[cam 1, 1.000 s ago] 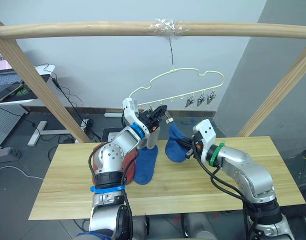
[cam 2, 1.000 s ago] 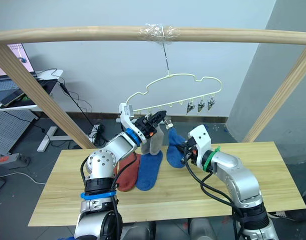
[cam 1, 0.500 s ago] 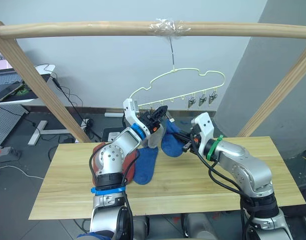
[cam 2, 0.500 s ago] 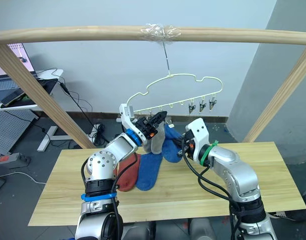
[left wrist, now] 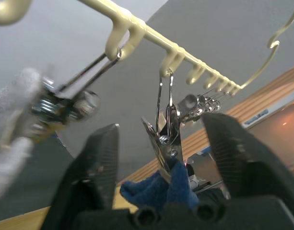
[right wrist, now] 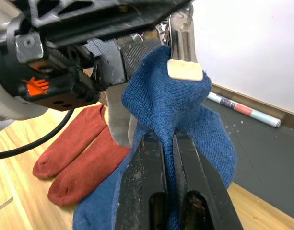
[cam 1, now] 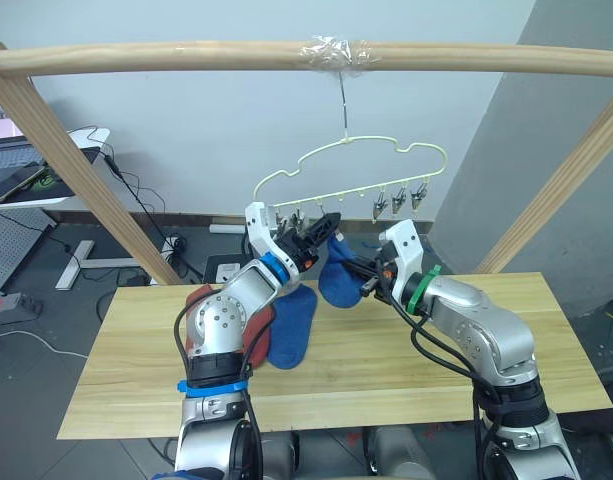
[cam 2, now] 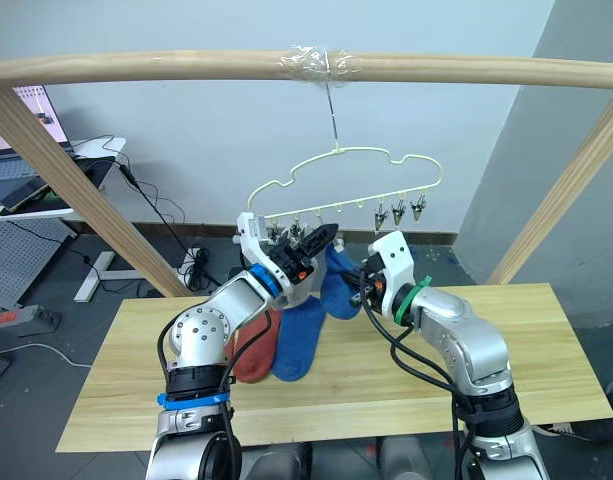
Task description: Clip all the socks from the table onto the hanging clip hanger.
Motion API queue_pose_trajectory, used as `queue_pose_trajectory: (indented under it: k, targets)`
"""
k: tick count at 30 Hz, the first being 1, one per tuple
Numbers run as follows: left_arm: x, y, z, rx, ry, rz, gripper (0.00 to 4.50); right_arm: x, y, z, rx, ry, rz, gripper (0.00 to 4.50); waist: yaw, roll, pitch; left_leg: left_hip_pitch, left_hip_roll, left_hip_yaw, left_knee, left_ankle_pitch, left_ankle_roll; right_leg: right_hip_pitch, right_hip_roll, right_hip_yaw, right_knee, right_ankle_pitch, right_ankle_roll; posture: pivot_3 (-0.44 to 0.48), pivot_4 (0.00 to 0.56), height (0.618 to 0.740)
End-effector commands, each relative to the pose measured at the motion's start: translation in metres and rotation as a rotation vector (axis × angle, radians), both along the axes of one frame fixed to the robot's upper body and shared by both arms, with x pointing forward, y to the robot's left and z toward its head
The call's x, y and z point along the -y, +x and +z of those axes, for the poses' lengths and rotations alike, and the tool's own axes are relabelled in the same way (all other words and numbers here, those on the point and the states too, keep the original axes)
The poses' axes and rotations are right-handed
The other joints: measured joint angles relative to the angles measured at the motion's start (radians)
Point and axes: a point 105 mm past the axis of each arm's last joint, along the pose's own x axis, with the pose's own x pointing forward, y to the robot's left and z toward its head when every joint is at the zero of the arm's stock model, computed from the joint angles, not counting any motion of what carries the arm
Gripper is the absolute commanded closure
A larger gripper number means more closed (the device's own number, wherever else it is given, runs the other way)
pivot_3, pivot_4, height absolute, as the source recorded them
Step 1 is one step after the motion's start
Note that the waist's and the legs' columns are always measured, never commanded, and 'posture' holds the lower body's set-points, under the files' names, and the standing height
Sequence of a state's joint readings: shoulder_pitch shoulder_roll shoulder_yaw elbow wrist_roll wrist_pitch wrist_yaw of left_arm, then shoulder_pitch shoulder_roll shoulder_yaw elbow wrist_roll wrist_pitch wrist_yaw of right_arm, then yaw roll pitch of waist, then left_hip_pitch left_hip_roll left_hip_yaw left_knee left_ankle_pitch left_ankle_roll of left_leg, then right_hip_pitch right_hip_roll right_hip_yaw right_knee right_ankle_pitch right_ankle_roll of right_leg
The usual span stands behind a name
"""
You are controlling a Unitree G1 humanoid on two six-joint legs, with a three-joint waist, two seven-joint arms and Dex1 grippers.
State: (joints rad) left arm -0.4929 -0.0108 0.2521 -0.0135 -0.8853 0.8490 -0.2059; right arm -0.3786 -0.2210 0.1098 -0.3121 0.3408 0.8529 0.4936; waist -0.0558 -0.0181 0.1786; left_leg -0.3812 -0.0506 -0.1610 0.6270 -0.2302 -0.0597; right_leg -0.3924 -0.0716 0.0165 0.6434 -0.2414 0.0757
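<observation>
The pale yellow-green clip hanger (cam 1: 371, 145) hangs by its hook from the wooden pole. My left gripper (cam 1: 323, 232) stands open just under its row of clips, a finger on either side of one metal clip (left wrist: 166, 139). That clip's pad (right wrist: 184, 70) rests on the top edge of a blue sock (cam 1: 336, 282). My right gripper (right wrist: 168, 141) is shut on this sock lower down and holds it up. A light grey sock (cam 2: 306, 288) hangs from the neighbouring clip. On the table (cam 1: 406, 375) lie a second blue sock (cam 1: 291, 335) and two rust-red socks (cam 2: 254, 350).
A round wooden pole frame (cam 1: 186, 55) spans the scene, with slanted legs at both sides of the table. Three clips without socks (cam 1: 401, 198) hang at the hanger's right end. A desk with cables stands beyond the table at the far left.
My left gripper has opened and let go of the clip. My right gripper carried the blue sock up and left to that clip.
</observation>
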Motion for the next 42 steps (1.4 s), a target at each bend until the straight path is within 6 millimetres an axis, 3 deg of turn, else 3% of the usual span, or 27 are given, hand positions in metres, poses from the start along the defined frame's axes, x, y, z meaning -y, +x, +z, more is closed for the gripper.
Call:
queue_pose_trajectory:
  k: [1, 5, 8, 13, 18, 25, 32, 36, 38, 42]
  targets:
    - [-0.013, -0.012, 0.021, 0.082, 0.013, -0.003, 0.11, -0.005, 0.003, 0.009, 0.057, 0.013, 0.012, 4.5, 0.0, 0.0, 0.0, 0.0, 0.0, 0.0, 0.0, 0.0, 0.0, 0.0, 0.0, 0.0, 0.0, 0.0, 0.0, -0.056, 0.116, 0.74]
    - [-0.037, -0.03, 0.013, 0.095, 0.213, 0.029, 0.03, -0.006, 0.011, 0.0, 0.066, -0.007, 0.003, 4.5, -0.003, 0.0, 0.0, -0.001, 0.001, 0.001, -0.002, 0.0, 0.0, -0.003, 0.0, 0.001, 0.001, 0.0, 0.0, -0.036, 0.1, 0.74]
    - [-0.059, -0.041, 0.008, 0.149, 0.51, 0.124, 0.0, -0.007, 0.019, -0.007, 0.077, -0.014, -0.011, 3.69, 0.0, 0.001, 0.0, -0.001, 0.002, 0.001, -0.002, 0.0, -0.001, -0.004, 0.002, 0.001, 0.001, 0.0, -0.001, -0.018, 0.091, 0.74]
    - [-0.066, -0.059, 0.006, 0.312, 0.789, 0.117, 0.0, -0.006, 0.024, -0.014, 0.074, -0.018, -0.005, 1.92, 0.022, 0.001, -0.002, -0.001, 0.002, 0.002, -0.002, 0.001, -0.002, -0.004, 0.002, 0.001, 0.001, 0.001, -0.004, 0.014, 0.073, 0.74]
    - [-0.06, -0.083, -0.014, 0.368, 0.814, -0.093, 0.0, 0.012, 0.023, -0.015, 0.093, -0.054, -0.039, 0.04, 0.031, 0.003, -0.005, -0.001, 0.003, 0.002, -0.003, 0.001, -0.002, -0.004, 0.002, 0.002, 0.001, 0.003, -0.007, 0.025, 0.067, 0.74]
    - [-0.057, -0.095, -0.006, 0.529, 0.717, -0.134, 0.0, 0.037, 0.021, 0.009, 0.225, -0.074, -0.181, 0.04, 0.03, 0.003, -0.007, -0.003, 0.006, 0.005, -0.003, 0.001, -0.002, -0.008, 0.003, 0.001, 0.001, 0.001, -0.007, 0.006, 0.081, 0.74]
    - [-0.051, -0.092, 0.009, 0.644, 0.657, -0.123, 0.0, 0.043, 0.044, 0.036, 0.341, -0.024, -0.36, 0.04, 0.025, 0.004, -0.017, -0.002, 0.01, 0.008, -0.003, 0.001, -0.002, -0.011, 0.008, 0.004, 0.003, 0.004, -0.011, -0.007, 0.062, 0.74]
    - [-0.049, -0.088, 0.012, 0.664, 0.662, -0.119, 0.0, 0.036, 0.052, 0.042, 0.348, 0.01, -0.362, 0.04, 0.023, 0.004, -0.022, -0.002, 0.011, 0.009, -0.003, 0.001, -0.002, -0.011, 0.01, 0.005, 0.003, 0.005, -0.012, -0.014, 0.073, 0.74]
    - [-0.047, -0.088, 0.011, 0.667, 0.664, -0.126, 0.0, 0.035, 0.057, 0.044, 0.344, 0.026, -0.375, 0.39, 0.023, 0.004, -0.022, -0.002, 0.011, 0.009, -0.003, 0.001, -0.002, -0.011, 0.01, 0.005, 0.003, 0.005, -0.012, -0.009, 0.078, 0.74]
    - [-0.046, -0.087, 0.013, 0.673, 0.657, -0.107, 0.0, 0.032, 0.064, 0.048, 0.349, 0.038, -0.387, 0.39, 0.023, 0.004, -0.022, -0.002, 0.011, 0.01, -0.003, 0.001, -0.002, -0.011, 0.01, 0.007, 0.003, 0.006, -0.013, -0.007, 0.074, 0.74]
